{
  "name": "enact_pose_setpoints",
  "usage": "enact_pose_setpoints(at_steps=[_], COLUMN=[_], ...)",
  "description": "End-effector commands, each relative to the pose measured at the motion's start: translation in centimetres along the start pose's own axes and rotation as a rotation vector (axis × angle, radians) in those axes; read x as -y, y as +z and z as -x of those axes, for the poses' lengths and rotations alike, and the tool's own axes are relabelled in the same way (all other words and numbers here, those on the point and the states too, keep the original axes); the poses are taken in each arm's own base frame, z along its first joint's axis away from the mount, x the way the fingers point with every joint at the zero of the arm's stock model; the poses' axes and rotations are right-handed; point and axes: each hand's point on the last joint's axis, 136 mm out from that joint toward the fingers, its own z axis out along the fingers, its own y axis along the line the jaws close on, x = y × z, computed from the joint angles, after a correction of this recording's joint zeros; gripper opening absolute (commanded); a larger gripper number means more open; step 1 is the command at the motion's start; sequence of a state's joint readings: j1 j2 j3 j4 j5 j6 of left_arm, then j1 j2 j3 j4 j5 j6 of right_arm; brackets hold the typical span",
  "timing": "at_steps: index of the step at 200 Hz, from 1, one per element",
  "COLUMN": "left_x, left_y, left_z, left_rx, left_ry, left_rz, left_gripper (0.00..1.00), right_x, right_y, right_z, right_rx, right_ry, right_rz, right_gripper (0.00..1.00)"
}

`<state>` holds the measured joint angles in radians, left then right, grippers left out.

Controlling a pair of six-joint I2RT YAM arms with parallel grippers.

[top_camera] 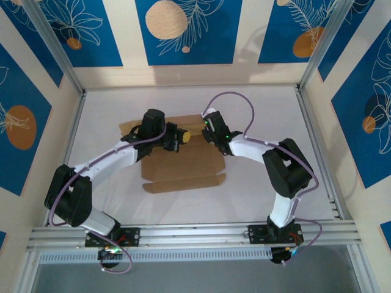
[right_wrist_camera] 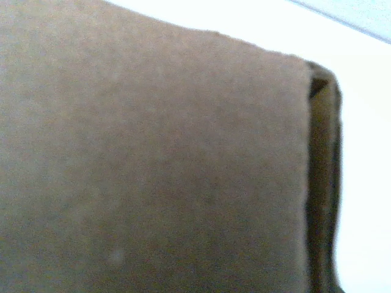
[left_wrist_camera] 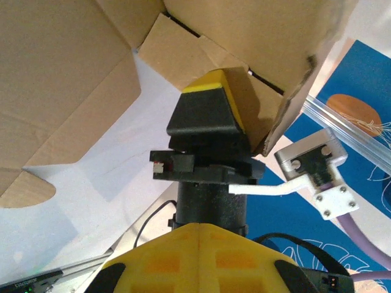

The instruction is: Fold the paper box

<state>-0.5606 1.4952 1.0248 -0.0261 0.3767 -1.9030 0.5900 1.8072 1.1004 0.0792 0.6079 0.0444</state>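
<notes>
- The left gripper (top_camera: pixel 182 138) reaches in from the left over the far part of the box (top_camera: pixel 183 163). In the left wrist view its yellow fingers (left_wrist_camera: pixel 183 259) lie together, with only a seam between them and nothing held.
- The right gripper (left_wrist_camera: pixel 211 85) is black with a yellow tip. It comes in from the right, and its tip is pushed against the inner face of a raised flap (left_wrist_camera: pixel 201 58).
- I cannot tell whether the right gripper's fingers are apart or together: from the left wrist they read as one wedge.
- In the top view the two grippers nearly meet over the far half of the box.
- The right wrist view is pressed close to plain brown cardboard, blurred, with a folded double edge (right_wrist_camera: pixel 321 183) at the right and white surface beyond.
- The box lies unfolded in the middle of the table (top_camera: pixel 263 189), between the two arms.
- Its main panel is flat, and a long near flap (top_camera: pixel 183 182) lies flat toward the arm bases.
- A small tab (top_camera: pixel 126 127) sticks out at the far left.
- Around the grippers the far flaps stand up off the table.
</notes>
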Motion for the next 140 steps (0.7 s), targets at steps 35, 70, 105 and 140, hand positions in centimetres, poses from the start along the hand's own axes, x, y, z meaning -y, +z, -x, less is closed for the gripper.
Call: enact_pose_setpoints(at_steps=[35, 70, 105, 140], left_x=[-0.5, 1.2, 5.6, 9.2], left_y=[0.4, -1.4, -5.7, -8.5], left_z=[-0.2, 0.3, -1.1, -0.5], left_rx=[0.014, 0.063, 0.127, 0.115], left_ry=[-0.009, 0.111, 0.439, 0.671], left_rz=[-0.031, -0.074, -0.118, -0.148], left_gripper=[0.00, 0.00, 0.01, 0.17], right_x=[0.5, 0.1, -0.8, -1.0], right_y=[1.5, 1.5, 1.0, 0.4], right_z=[-0.2, -0.5, -0.2, 0.0], right_rx=[-0.040, -0.023, 0.026, 0.050], right_ry=[-0.057, -0.072, -0.118, -0.119], right_rz=[-0.116, -0.070, 0.003, 0.071], right_gripper=[0.15, 0.14, 0.14, 0.13])
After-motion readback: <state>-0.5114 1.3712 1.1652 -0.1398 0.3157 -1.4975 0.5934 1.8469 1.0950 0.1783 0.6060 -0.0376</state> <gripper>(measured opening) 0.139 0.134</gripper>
